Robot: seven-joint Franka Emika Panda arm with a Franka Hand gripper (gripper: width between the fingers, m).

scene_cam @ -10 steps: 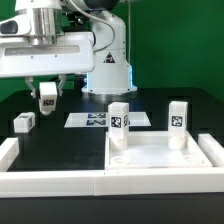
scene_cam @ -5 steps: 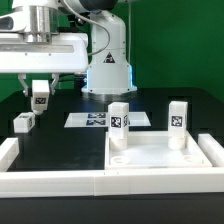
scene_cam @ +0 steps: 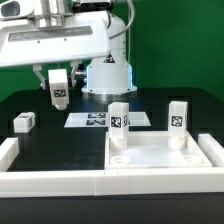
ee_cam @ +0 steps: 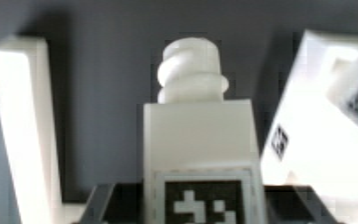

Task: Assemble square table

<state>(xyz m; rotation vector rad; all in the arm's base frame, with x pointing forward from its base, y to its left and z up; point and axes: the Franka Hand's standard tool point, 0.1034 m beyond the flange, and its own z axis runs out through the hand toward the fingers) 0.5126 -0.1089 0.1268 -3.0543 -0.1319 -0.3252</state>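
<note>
1. There are four legs in all. The held leg (scene_cam: 58,87) hangs above the desk (scene_cam: 60,142), clamped in the fingers (ee_cam: 119,205). The loose leg (scene_cam: 24,122) lies alone on the desk towards the exterior view's left.
2. The left standing leg (scene_cam: 119,122) and the right standing leg (scene_cam: 178,121) stand upright on the far side of the single tabletop slab (scene_cam: 160,160). Each shows a black-and-white tag.
3. The slab lies flat at the front of the desk, on the exterior view's right, with its raised rim up.
4. In the wrist view the held leg (ee_cam: 197,130) points its knobbed end away from the camera. Its tag sits between the dark fingers.
5. The desk is black. Behind it are the arm's white base (scene_cam: 107,72) and a green backdrop (scene_cam: 190,50).
6. The marker board (scene_cam: 88,119) lies flat between the base and the slab.
7. White border rails (scene_cam: 50,182) run along the front edge and up both sides of the desk.
8. Bare desk lies between the loose leg, the marker board and the slab.
9. A blurred white tagged thing (ee_cam: 327,100) shows beside the held leg in the wrist view; I cannot tell what it is.
</note>
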